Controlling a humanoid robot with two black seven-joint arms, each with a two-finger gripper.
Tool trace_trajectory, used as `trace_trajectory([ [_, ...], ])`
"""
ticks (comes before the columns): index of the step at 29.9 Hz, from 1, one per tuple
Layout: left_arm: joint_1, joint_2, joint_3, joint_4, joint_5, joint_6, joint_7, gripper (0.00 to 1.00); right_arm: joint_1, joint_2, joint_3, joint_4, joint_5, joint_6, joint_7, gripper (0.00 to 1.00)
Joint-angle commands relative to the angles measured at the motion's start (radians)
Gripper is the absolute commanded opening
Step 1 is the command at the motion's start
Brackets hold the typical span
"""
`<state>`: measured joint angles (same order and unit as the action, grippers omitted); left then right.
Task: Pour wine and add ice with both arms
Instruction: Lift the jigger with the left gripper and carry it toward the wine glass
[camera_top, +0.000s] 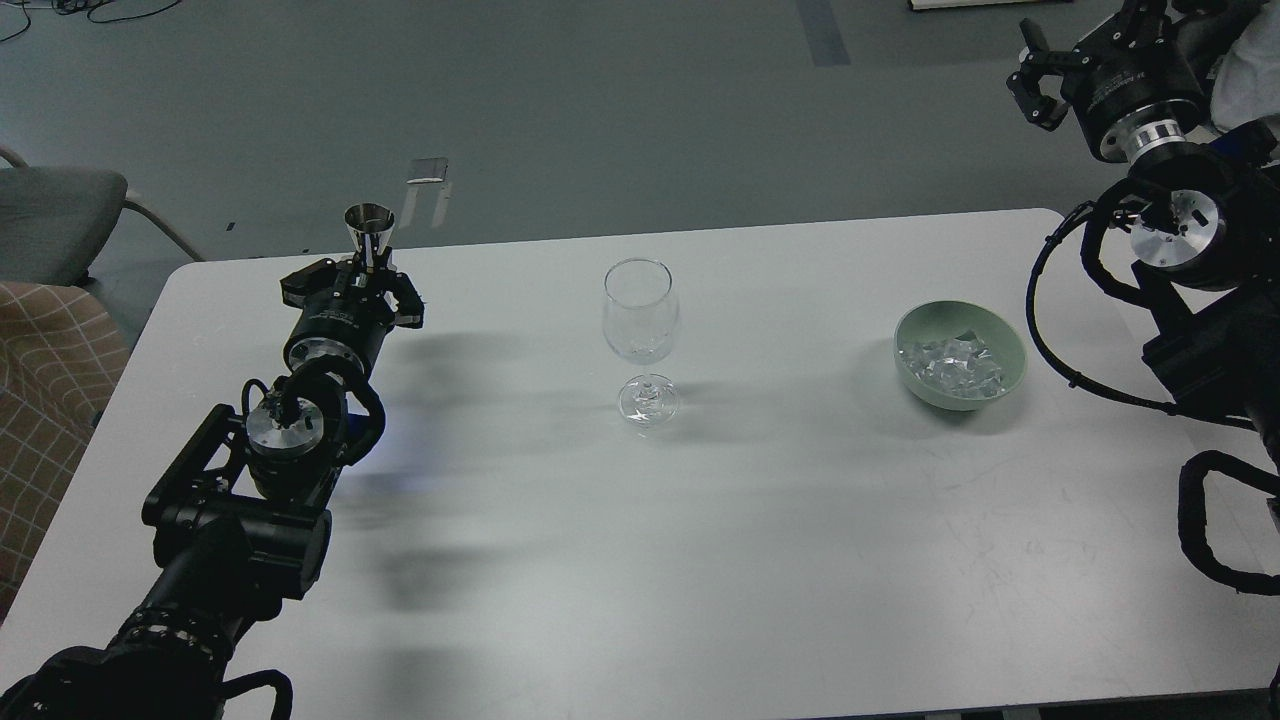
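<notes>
A clear stemmed wine glass (641, 335) stands upright near the middle of the white table (700, 560); no liquid shows in it. A pale green bowl (961, 356) to its right holds several clear ice chunks (950, 362). My left gripper (366, 272) is shut on a small steel jigger cup (369, 232), held upright above the table's far left, well left of the glass. Whether the jigger holds wine cannot be seen. My right gripper (1035, 70) is open and empty, raised beyond the table's far right corner.
A grey chair (60, 215) and a checked cushion (45, 400) stand left of the table. A white-sleeved person (1245, 85) is at the top right edge. The right arm's cable loops (1215, 520) hang over the table's right side.
</notes>
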<state>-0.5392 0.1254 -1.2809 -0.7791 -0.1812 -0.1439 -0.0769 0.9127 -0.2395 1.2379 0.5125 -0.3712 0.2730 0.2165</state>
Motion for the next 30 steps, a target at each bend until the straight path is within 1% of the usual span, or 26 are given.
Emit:
trace_trajectory([
  [1,0.004,0.000,0.002,-0.054,0.000,0.007,-0.001,0.03,0.000,-0.001,0.000,0.001,0.000,0.000,0.000,1.00],
  [3,0.008,0.002,0.002,-0.103,0.000,0.012,-0.003,0.01,-0.003,-0.003,0.000,0.001,0.000,0.000,0.000,1.00],
  [5,0.007,0.006,0.003,-0.126,0.000,0.021,-0.001,0.00,-0.006,-0.003,0.000,0.001,0.002,0.000,0.000,1.00],
  [10,-0.007,0.010,0.012,-0.129,0.002,0.035,0.002,0.00,-0.006,-0.003,0.002,0.001,0.002,0.000,0.001,1.00],
  [15,-0.025,0.011,0.014,-0.167,0.002,0.049,0.003,0.00,-0.008,-0.004,0.002,0.003,0.002,0.000,0.001,1.00],
  [18,-0.024,0.008,0.014,-0.227,0.002,0.081,0.002,0.00,-0.008,-0.012,0.002,0.003,0.003,0.000,0.001,1.00],
  [19,-0.022,0.007,0.015,-0.264,0.002,0.110,0.003,0.00,-0.009,-0.017,0.002,0.003,0.003,0.000,0.001,1.00],
  [21,-0.019,0.002,0.021,-0.302,0.002,0.136,0.003,0.00,-0.014,-0.023,0.002,0.004,0.003,0.000,0.001,1.00],
  [22,-0.021,0.000,0.034,-0.325,0.002,0.156,0.005,0.00,-0.017,-0.026,0.002,0.004,0.003,0.000,0.001,1.00],
  [25,-0.024,0.006,0.069,-0.364,0.002,0.172,0.023,0.00,-0.032,-0.029,0.002,0.007,0.003,0.000,0.001,1.00],
  [30,-0.002,0.014,0.077,-0.416,0.002,0.175,0.042,0.00,-0.034,-0.030,0.003,0.008,0.003,0.000,0.001,1.00],
])
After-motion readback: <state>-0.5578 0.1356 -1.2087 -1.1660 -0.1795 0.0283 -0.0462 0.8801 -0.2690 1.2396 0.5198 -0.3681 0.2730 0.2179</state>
